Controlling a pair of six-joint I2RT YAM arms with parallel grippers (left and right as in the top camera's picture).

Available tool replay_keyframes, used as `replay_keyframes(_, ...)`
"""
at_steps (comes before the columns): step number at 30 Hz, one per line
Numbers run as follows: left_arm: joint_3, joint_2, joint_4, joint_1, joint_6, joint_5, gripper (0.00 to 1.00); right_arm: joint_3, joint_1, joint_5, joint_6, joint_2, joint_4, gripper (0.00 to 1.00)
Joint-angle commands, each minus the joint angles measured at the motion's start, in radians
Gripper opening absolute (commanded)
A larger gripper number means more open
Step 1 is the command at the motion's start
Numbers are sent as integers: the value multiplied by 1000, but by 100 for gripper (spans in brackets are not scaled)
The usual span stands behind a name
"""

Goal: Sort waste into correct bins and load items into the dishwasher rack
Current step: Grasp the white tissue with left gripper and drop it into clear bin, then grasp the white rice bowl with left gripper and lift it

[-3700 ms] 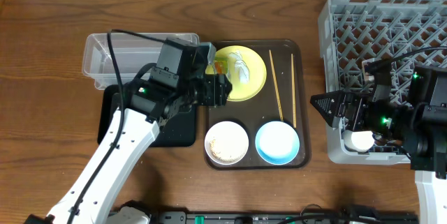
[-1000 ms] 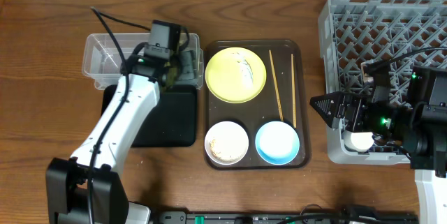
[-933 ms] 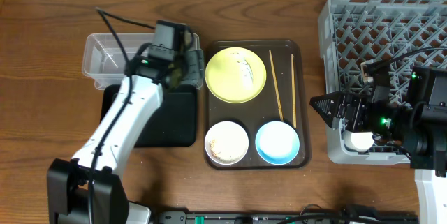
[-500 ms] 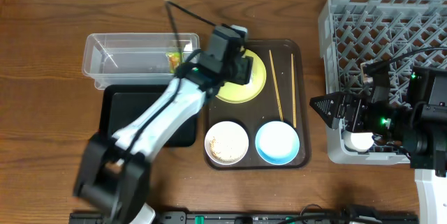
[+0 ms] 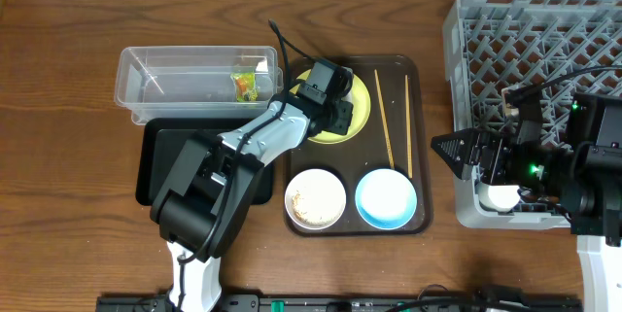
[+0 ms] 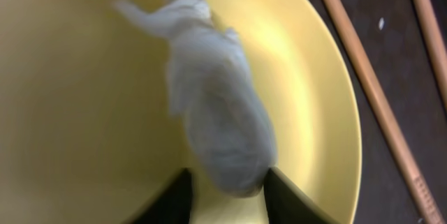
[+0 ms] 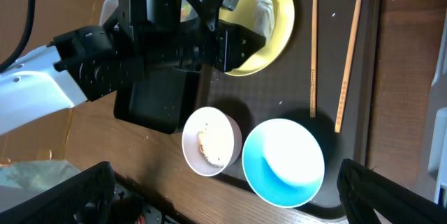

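Observation:
The green-and-yellow wrapper (image 5: 244,84) lies in the clear tub (image 5: 155,84). My left gripper (image 5: 335,108) is low over the yellow plate (image 5: 358,118). In the left wrist view its open fingers (image 6: 229,199) straddle a white crumpled lump (image 6: 220,123) on the plate (image 6: 84,112). The black tray (image 5: 194,166) sits in front of the tub. The white-pinkish bowl (image 5: 316,198) holds beige scraps. The light-blue bowl (image 5: 386,199) and two chopsticks (image 5: 384,118) lie on the brown tray. My right gripper (image 5: 457,147) is open and empty by the grey rack (image 5: 544,40), next to the white cup (image 5: 502,195).
The brown serving tray (image 5: 420,156) holds the plate, both bowls and the chopsticks. The rack fills the right side of the table. In the right wrist view the left arm (image 7: 70,84) stretches across the black tray toward the plate (image 7: 279,35).
My left arm swung right from the clear tub to the yellow plate. The wrapper it carried now lies in the tub. The right arm has not moved.

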Motion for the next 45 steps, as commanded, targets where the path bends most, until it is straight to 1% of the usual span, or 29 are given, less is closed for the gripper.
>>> replay_keyframes(1, 10, -37, -7, -2, -9, 16, 15, 11, 10, 10, -18, 1, -3, 99)
replay_keyframes(2, 10, -50, -10, -2, -16, 16, 8, 11, 10, 18, -18, 1, -5, 99)
replay_keyframes(3, 11, -66, -15, -2, -24, 16, 6, 11, 10, 21, -18, 1, -6, 99)
replay_keyframes(7, 11, -149, -52, 9, -34, 12, 6, 11, 10, 21, -18, 1, -6, 99)
replay_keyframes(13, 11, -314, -174, 56, -34, -6, 6, 11, 10, 21, -18, 1, -10, 99)
replay_keyframes(15, 11, -366, -250, 79, -54, -60, 6, 11, 10, 21, -18, 1, -14, 99)
replay_keyframes(17, 11, -408, -366, 107, -113, -175, 6, 11, 10, 21, -18, 1, -19, 99)
replay_keyframes(19, 11, -418, -444, 138, -158, -253, 6, 11, 10, 21, -18, 1, -23, 99)
replay_keyframes(21, 10, -408, -473, 181, -162, -257, 6, 11, 10, 21, -18, 1, -22, 99)
replay_keyframes(24, 10, -381, -467, 254, -164, -246, 7, 11, 10, 21, -18, 1, -21, 99)
replay_keyframes(25, 10, -374, -461, 273, -164, -245, 12, 11, 10, 21, -18, 1, -22, 99)
replay_keyframes(26, 10, -371, -455, 291, -162, -235, 24, 11, 10, 21, -18, 1, -23, 99)
replay_keyframes(29, 15, -381, -446, 321, -101, -123, 51, 11, 10, 21, -18, 1, -23, 99)
replay_keyframes(30, 20, -391, -452, 323, -88, -88, 58, 11, 10, 21, -18, 1, -23, 99)
replay_keyframes(31, 23, -401, -462, 324, -88, -71, 63, 11, 10, 21, -18, 1, -23, 99)
replay_keyframes(34, 29, -447, -496, 309, -89, -34, 64, 11, 10, 21, -18, 1, -23, 99)
replay_keyframes(38, 29, -537, -580, 262, -89, -28, 65, 11, 10, 21, -18, 1, -25, 99)
replay_keyframes(41, 29, -592, -664, 201, -89, -29, 65, 11, 10, 21, -18, 1, -26, 99)
replay_keyframes(45, 29, -621, -762, 114, -90, -29, 65, 11, 10, 25, -18, 1, -25, 99)
